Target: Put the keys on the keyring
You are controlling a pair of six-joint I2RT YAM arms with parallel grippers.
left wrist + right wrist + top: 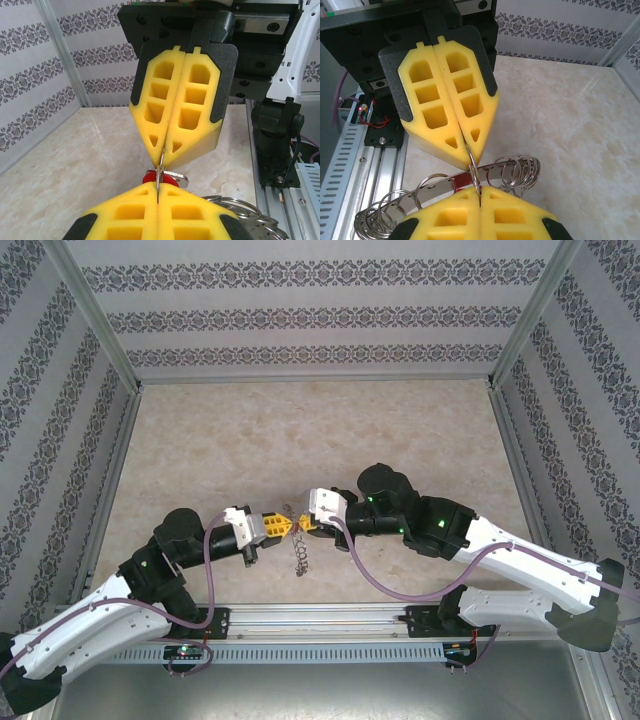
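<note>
Toward the near edge of the surface [300, 440], midway across, the left claw [283, 526] and right claw [306, 523] meet tip to tip, both clamped tight on one thin wire loop of the keyring [440, 182], its grey band trailing just beside them; the red key [150, 176] sits between the tips, against that loop

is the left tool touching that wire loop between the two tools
Touching. The right wrist view shows the loop with its wire running up into the shut tips of the left tool.
</note>
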